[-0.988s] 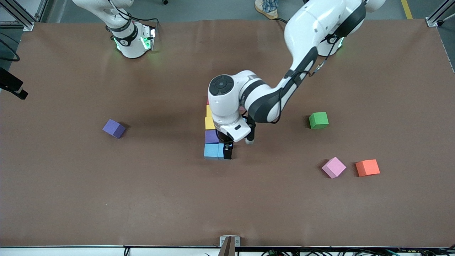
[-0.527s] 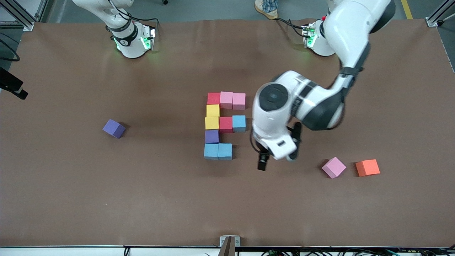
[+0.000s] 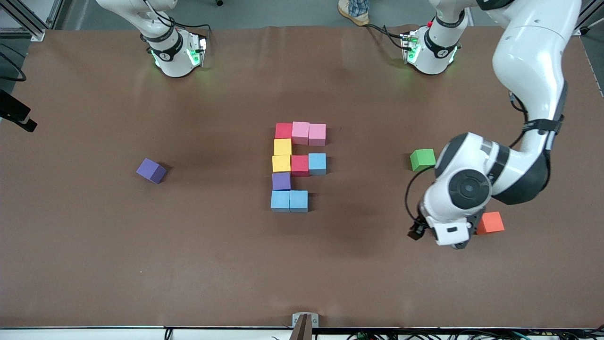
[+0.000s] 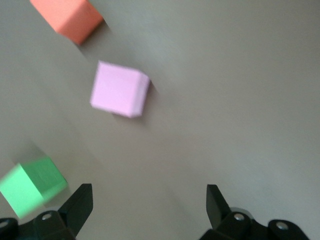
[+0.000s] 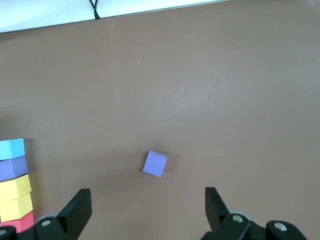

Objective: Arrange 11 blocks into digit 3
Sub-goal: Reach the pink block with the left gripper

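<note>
below my left gripper [image 4: 149, 207]: open jaws over bare table, pink cube [image 4: 120, 90] in clear sight.
obstacles: orange cube [image 3: 490, 222] just beside the pink one, green cube [image 3: 422, 159] near.
toward centre: wide bare table before the block figure [image 3: 297, 165].

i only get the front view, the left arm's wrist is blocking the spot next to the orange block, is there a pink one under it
observer: yes, the left wrist view shows a pink block lying on the table beside the orange block.
operator: is the gripper on it
observer: no, the left gripper is open above the table, clear of the pink block.
operator: and the right gripper, it's out of my picture
observer: the right gripper is open and empty, waiting above the table with the lone purple block in sight.
</note>
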